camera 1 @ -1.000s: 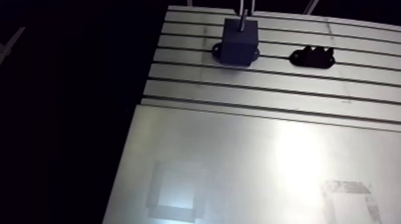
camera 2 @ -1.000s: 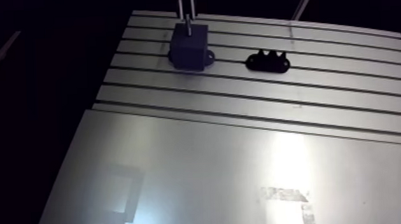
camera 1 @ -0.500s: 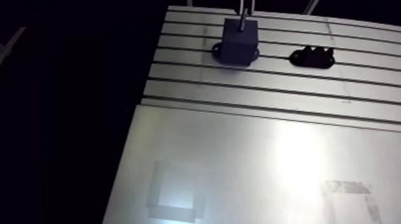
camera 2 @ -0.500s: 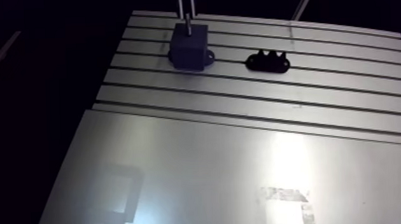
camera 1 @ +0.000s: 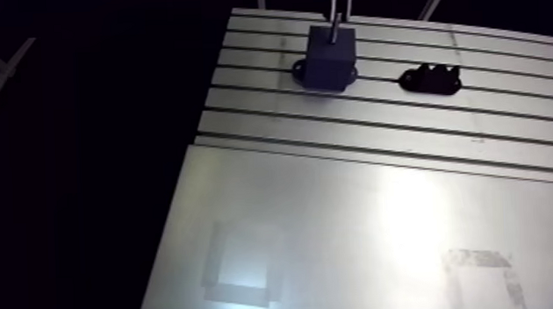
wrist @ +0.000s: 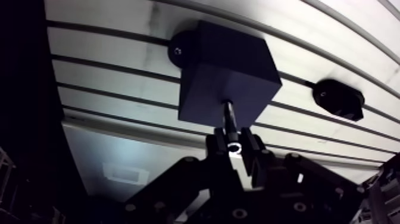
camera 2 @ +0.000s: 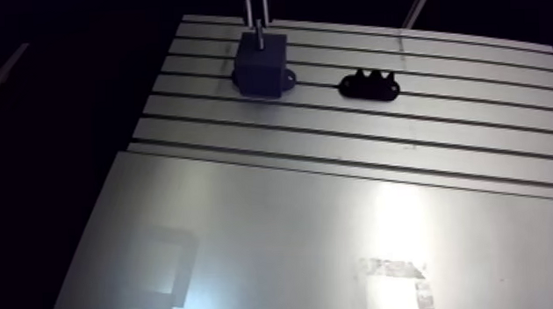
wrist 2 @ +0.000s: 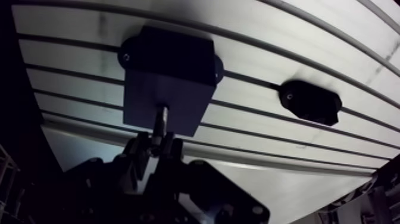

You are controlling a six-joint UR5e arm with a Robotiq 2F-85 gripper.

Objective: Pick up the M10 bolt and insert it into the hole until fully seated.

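**Seating the M10 bolt: pick not yet done, insertion not begun**

I read the pick as unfinished. In the wrist view the gripper has its fingers open around the upper end of the M10 bolt, with the shank between them. The bolt's lower end meets the top face of the dark block, which sits on the slotted table. The shank hides the hole, so I can't tell how deep the tip is.

A good length of shank shows above the block, so I judge the bolt not seated. What's left is to lower the gripper, close it on the bolt, lift the bolt and insert it until the head bottoms out, then let go.

View differences:
- The wrist view is the only one that shows the open fingers and the point where the shank meets the block. It also shows a mounting ear on the block's far side.
- The arm view shows the bolt side-on, standing roughly upright over the block, so I can judge its alignment.
- The arm view also shows the layout. A second dark part lies well apart from the block on the slots, and a smooth plate lies nearer the camera.
- The fingers are too small in the arm view to read the grip.
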